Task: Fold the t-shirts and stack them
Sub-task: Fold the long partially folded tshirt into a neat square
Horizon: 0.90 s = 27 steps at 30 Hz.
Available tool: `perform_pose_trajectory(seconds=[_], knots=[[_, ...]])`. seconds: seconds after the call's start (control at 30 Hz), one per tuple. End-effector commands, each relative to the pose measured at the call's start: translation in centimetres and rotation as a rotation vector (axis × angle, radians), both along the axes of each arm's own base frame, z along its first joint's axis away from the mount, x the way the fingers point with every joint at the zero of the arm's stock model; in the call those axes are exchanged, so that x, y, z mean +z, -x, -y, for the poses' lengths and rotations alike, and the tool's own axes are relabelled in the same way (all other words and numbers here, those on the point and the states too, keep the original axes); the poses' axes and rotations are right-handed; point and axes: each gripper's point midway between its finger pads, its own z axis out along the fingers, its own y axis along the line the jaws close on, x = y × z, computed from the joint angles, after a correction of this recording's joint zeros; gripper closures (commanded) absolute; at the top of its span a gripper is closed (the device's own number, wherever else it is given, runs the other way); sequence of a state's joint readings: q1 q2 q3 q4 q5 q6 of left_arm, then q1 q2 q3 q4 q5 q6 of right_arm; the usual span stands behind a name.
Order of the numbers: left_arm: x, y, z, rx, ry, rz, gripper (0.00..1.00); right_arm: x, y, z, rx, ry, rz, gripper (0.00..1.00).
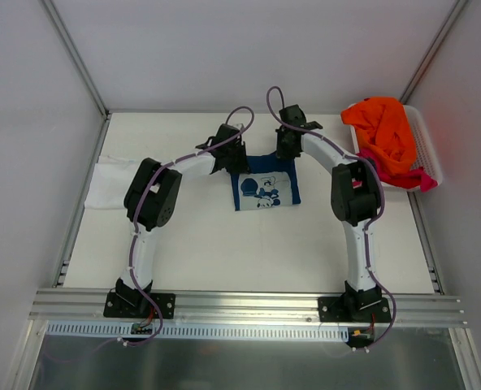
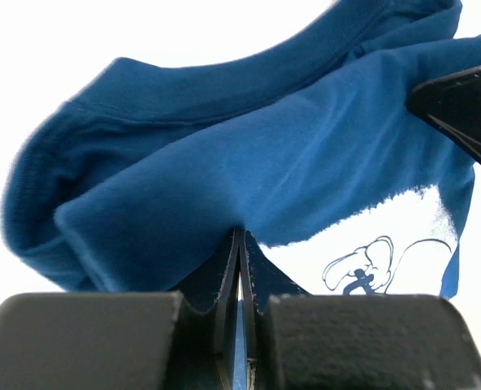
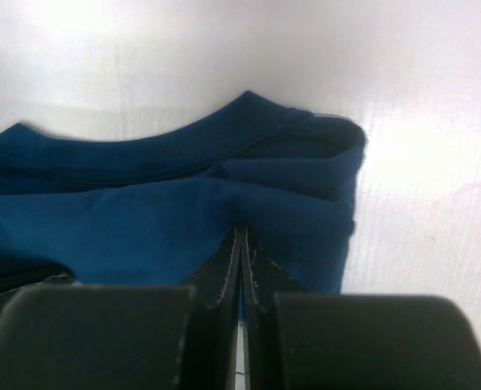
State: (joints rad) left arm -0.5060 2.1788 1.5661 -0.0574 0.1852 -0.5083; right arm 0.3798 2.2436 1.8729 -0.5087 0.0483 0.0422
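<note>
A navy blue t-shirt (image 1: 266,190) with a white cartoon print lies partly folded in the middle of the table. My left gripper (image 1: 234,159) pinches its far left edge, and the left wrist view shows the jaws (image 2: 240,234) shut with blue cloth (image 2: 224,162) bunched at the tips. At the far right edge my right gripper (image 1: 288,146) is likewise shut (image 3: 241,232) on a fold of the shirt (image 3: 143,219) near the collar. A white t-shirt (image 1: 110,184) lies flat at the left. An orange t-shirt (image 1: 383,132) and a magenta-pink one (image 1: 405,176) sit piled in the basket.
A white slatted basket (image 1: 428,143) stands at the back right corner, against the right wall. White walls close in the table on the left, back and right. An aluminium rail (image 1: 249,305) carrying both arm bases runs along the near edge.
</note>
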Motion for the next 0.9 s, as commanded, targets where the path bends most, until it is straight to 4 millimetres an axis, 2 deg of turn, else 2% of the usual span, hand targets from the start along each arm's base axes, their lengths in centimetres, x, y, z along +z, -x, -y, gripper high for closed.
perform_pose_trajectory(seconds=[0.0, 0.13, 0.33, 0.53, 0.63, 0.73, 0.77, 0.83, 0.87], knots=[[0.5, -0.9, -1.2, 0.011, 0.001, 0.017, 1.0, 0.3, -0.3, 2.8, -0.054, 0.084, -0.008, 0.99], [-0.6, -0.5, -3.0, 0.04, -0.037, 0.002, 1.0, -0.2, -0.3, 5.1, -0.094, 0.118, -0.032, 0.99], [-1.1, -0.4, -4.7, 0.071, -0.063, -0.005, 1.0, -1.4, -0.1, 7.3, -0.131, 0.112, -0.079, 1.0], [-1.6, -0.3, -5.9, 0.083, -0.082, -0.013, 1.0, -2.3, -0.2, 7.5, -0.136, 0.104, -0.1, 1.0], [-0.9, -0.8, -5.8, 0.084, -0.077, 0.008, 1.0, -1.8, -0.6, 7.7, -0.145, 0.106, -0.085, 0.99], [2.6, -2.3, -5.2, 0.081, -0.046, 0.084, 1.0, 0.1, -0.6, 8.0, -0.146, 0.115, -0.049, 1.0], [4.6, -2.6, -5.1, 0.084, -0.032, 0.122, 1.0, 1.8, -0.6, 8.0, -0.149, 0.107, -0.018, 1.0], [7.2, -3.1, -5.2, 0.098, -0.02, 0.174, 1.0, 3.1, 0.1, 8.4, -0.155, 0.107, -0.002, 0.99], [9.8, -3.2, -5.6, 0.117, -0.015, 0.225, 1.0, 5.2, 0.4, 8.5, -0.157, 0.096, 0.035, 0.93]])
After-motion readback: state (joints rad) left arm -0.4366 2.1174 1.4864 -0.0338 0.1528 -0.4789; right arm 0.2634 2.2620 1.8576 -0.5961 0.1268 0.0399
